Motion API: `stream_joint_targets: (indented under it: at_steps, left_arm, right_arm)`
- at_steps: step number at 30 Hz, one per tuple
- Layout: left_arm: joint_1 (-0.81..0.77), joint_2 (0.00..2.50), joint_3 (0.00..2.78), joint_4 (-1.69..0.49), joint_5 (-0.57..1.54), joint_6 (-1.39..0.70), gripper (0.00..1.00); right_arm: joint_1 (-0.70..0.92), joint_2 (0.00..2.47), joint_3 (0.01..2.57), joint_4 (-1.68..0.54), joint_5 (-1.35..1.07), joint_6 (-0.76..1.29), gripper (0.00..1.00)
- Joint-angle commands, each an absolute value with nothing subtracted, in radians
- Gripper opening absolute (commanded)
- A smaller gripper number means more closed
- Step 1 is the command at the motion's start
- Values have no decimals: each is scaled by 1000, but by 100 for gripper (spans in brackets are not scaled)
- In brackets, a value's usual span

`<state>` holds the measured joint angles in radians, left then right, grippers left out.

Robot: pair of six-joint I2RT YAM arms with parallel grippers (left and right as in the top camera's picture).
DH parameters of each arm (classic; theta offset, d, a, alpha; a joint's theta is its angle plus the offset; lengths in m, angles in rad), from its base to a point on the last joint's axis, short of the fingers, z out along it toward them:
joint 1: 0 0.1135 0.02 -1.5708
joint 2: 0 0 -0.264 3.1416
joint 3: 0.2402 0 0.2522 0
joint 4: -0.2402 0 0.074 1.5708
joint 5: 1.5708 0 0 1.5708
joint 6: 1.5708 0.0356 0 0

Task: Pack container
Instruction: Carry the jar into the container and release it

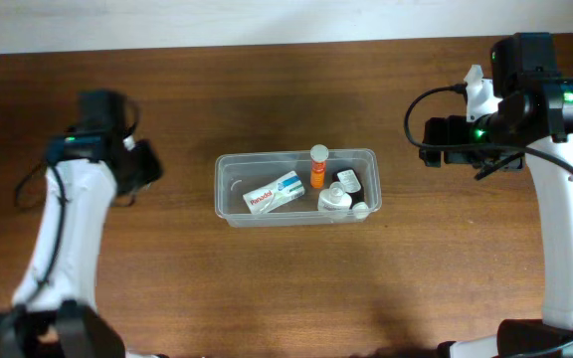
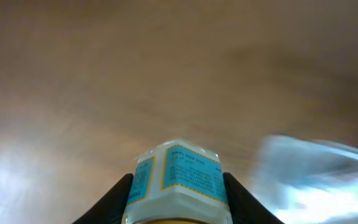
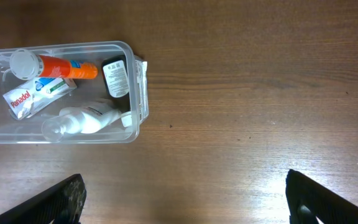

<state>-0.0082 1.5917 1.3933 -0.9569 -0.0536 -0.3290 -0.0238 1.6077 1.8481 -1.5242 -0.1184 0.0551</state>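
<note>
Lab bench: robot arms (image 1: 565, 229) flanking wood table (image 1: 267, 288).

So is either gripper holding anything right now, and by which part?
Left gripper grips a white blue-labelled bottle by its sides; right gripper is empty.

There is one table (image 1: 267, 288), and on it one container (image 1: 235, 179), about midway between the table's left and right edges. Inside the container there are three bottles: one orange bottle (image 1: 318, 171) with a white cap, one dark bottle (image 1: 349, 181) with a white label, and one white bottle (image 1: 334, 199). In it there is also one Panadol box (image 1: 274, 192) and one small white piece (image 1: 360, 209), too small to tell what it is. A fourth bottle, the blue-labelled bottle (image 2: 185, 173), sits between the fingers of the left gripper (image 2: 178, 183), so the bottles are four in total. The grippers are two, the other being the right gripper (image 3: 184, 179).
</note>
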Motion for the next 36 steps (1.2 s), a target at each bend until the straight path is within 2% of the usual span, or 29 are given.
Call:
stream_joint_targets:
  at_steps: [1, 8, 18, 24, 36]
  left_arm:
    - [-171, 1538, 1423, -926, -48, -208, 23]
    - [-395, 1611, 1422, -908, -49, -191, 23]
    - [-404, 1818, 1422, -881, -86, -192, 24]
    - [-387, 1848, 1424, -867, -98, -191, 64]
    - [-387, 1689, 1609, -1003, -140, -186, 69]
  right_arm:
    - [-27, 1611, 1842, -1518, -120, 56, 95]
    - [-27, 1611, 1842, -1517, -120, 56, 95]
    - [-27, 1611, 1842, -1518, -120, 56, 95]
    - [-27, 1611, 1842, -1518, -120, 56, 95]
    - [-27, 1611, 1842, -1518, -121, 39, 95]
